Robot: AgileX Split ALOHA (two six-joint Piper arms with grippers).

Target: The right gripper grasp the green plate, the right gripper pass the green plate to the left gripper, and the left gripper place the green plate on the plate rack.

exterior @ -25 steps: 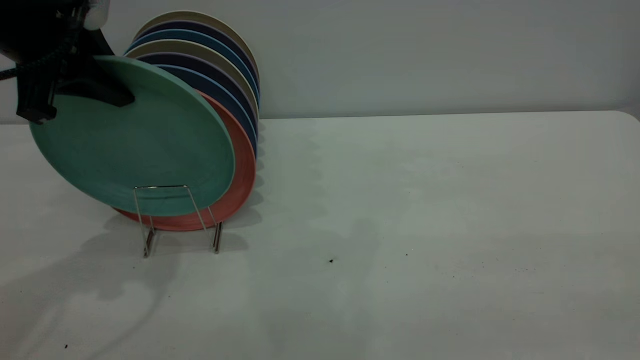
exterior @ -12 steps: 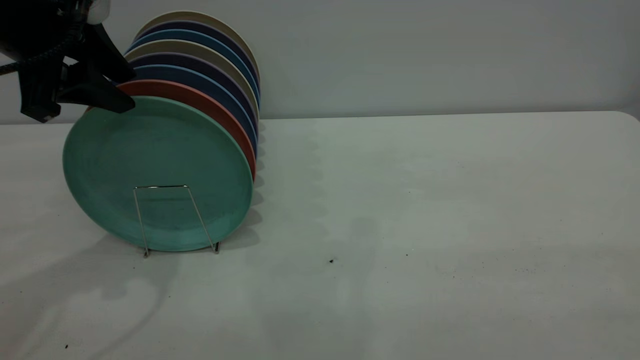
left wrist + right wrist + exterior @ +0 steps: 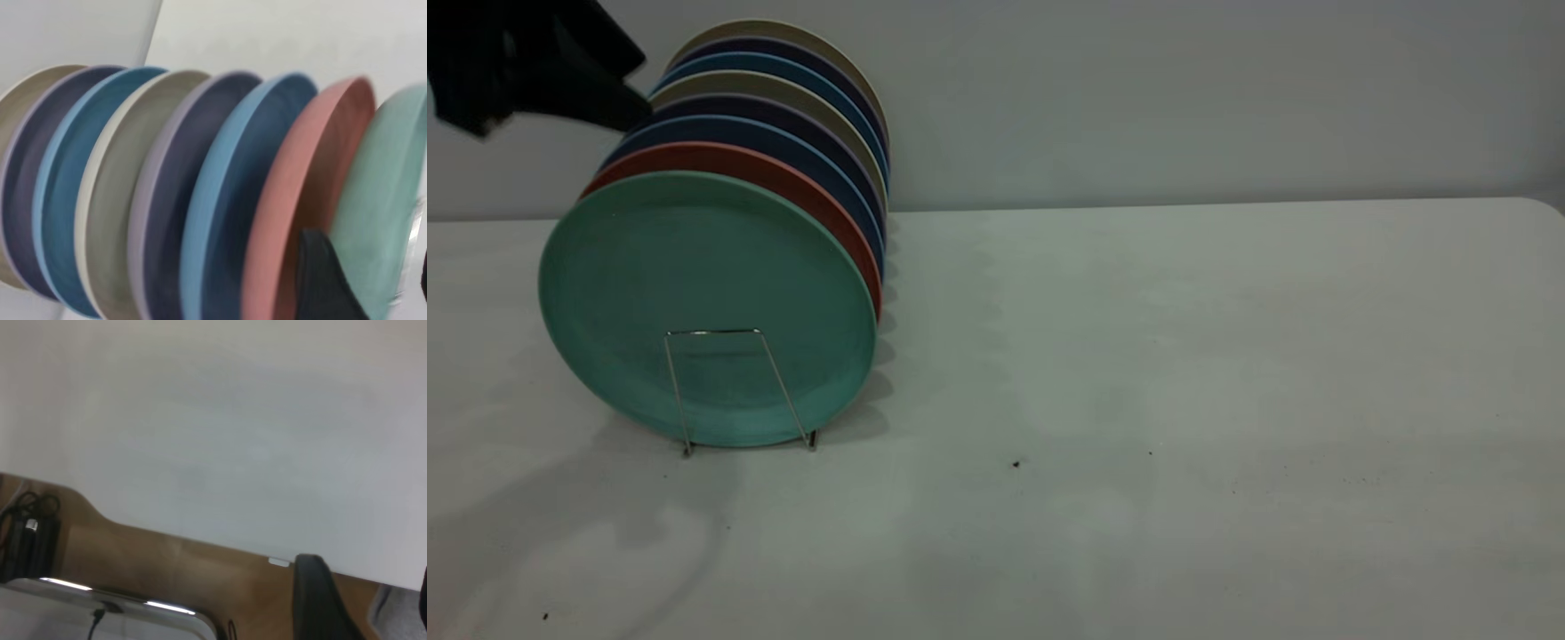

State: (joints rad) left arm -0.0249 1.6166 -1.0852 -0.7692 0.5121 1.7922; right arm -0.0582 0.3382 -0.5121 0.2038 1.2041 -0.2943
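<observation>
Green plate (image 3: 707, 307) stands upright in the plate rack (image 3: 734, 391) at the front of the row, in front of the salmon plate (image 3: 800, 191). Left gripper (image 3: 560, 84) up above the row's top edge, jaws apart, holding nothing. Right gripper (image 3: 363, 600) off the table; fingers apart, empty.

The scene from outside is dim and cool, with soft, even light from above and in front. My left gripper (image 3: 618, 102) is a near-featureless black silhouette at the upper corner. Broad, diffuse shadows lie on the table (image 3: 1183, 356) left of the plate rack (image 3: 729, 391), and a scalloped shadow falls to the right of the plates. My left wrist view is brighter but smeared; the green plate (image 3: 380, 207) blurs at its edge. My right wrist view is soft, with glare streaks on a metal edge (image 3: 120, 603).
</observation>
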